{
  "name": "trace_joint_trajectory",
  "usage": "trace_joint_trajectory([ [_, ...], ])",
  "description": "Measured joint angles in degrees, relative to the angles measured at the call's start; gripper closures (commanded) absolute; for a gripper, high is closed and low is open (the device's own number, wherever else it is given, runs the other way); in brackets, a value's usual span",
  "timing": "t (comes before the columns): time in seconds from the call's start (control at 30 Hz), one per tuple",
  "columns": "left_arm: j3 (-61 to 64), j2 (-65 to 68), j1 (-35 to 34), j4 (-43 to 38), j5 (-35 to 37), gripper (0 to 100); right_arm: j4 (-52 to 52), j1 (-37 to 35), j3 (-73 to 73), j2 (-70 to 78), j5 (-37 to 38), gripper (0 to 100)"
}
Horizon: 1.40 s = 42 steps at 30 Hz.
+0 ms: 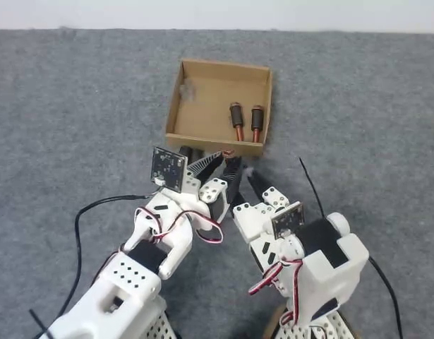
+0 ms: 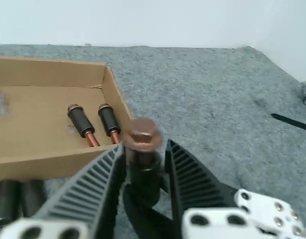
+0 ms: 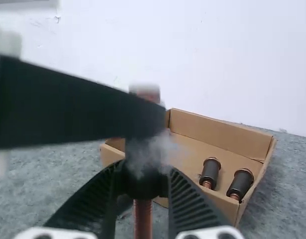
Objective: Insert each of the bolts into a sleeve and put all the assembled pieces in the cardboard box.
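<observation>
Found left gripper [image 2: 145, 149] jaws opening around sleeve [image 2: 143, 167], bolt [image 2: 143, 134] head showing on top. Found right gripper [image 3: 145, 172] jaws pinching same sleeve, just off cardboard box [image 1: 209, 143] 6 o'clock wall. Counted two assembled pieces [image 1: 236, 116] inside, toward 3 o'clock.

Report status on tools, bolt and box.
Left tool opening around and right tool shut on one black-sleeved copper hex bolt, near the front wall of the brown cardboard box. Two assembled pieces inside. Two loose black sleeves lie beside that wall.
</observation>
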Motion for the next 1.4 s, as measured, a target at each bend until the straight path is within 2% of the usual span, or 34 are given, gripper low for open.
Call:
trace_joint_trajectory([
  [0.97,-0.09,-0.18,-0.35,0.0,-0.18,88,0.0,0.44,0.0,0.0,0.0,99.2],
  [1.13,-1.14,-5.71,-0.35,0.26,-0.26,88,0.0,0.44,0.0,0.0,0.0,99.2],
  [1.23,-3.43,-11.34,-0.44,5.36,-0.26,88,0.0,0.44,0.0,0.0,0.0,99.2],
  [1.4,-7.12,-20.04,-1.85,19.34,-0.26,88,0.0,0.44,0.0,0.0,0.0,99.2],
])
